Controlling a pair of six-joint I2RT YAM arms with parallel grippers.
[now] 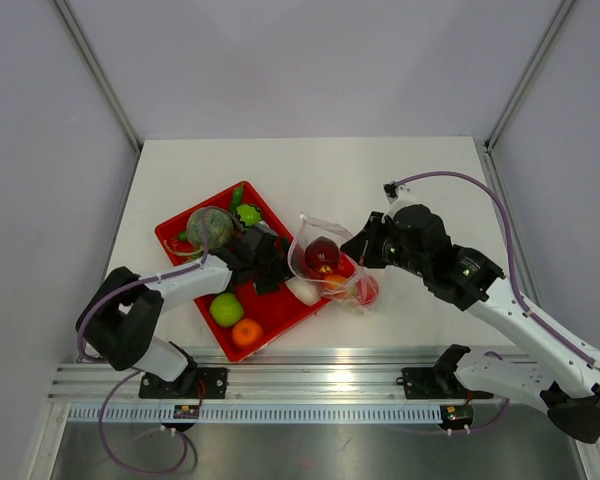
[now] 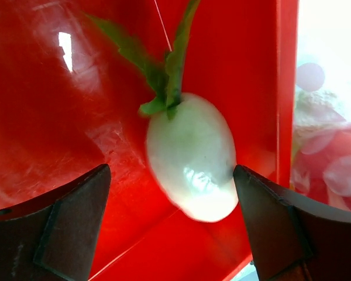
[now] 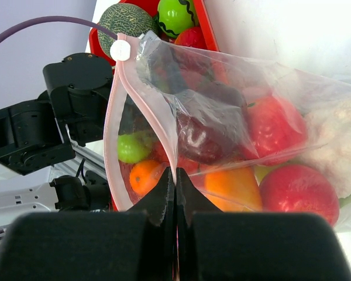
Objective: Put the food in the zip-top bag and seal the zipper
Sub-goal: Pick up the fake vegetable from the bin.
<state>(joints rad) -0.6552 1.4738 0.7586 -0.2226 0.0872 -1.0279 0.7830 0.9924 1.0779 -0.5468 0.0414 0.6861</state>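
A white radish with green leaves [image 2: 190,155] lies in the corner of the red tray [image 2: 58,117]. My left gripper [image 2: 172,228] stands open around it, one finger on each side, the right finger close to its skin. In the top view the left gripper [image 1: 280,276] sits beside the white radish [image 1: 303,291]. My right gripper [image 3: 175,178] is shut on the pinkish zipper [image 3: 113,117] edge of the zip-top bag [image 3: 222,99], holding the mouth open. The zip-top bag [image 1: 325,250] holds a dark red fruit [image 3: 199,137], a tomato [image 3: 275,129] and an orange piece [image 3: 234,184].
On the red tray [image 1: 175,232] remain a melon [image 1: 210,225], a green pepper [image 1: 248,214], a green apple [image 1: 226,309] and an orange [image 1: 246,332]. The tray's raised rim [image 2: 285,88] runs just right of the radish. The aluminium rail [image 1: 310,380] borders the near edge.
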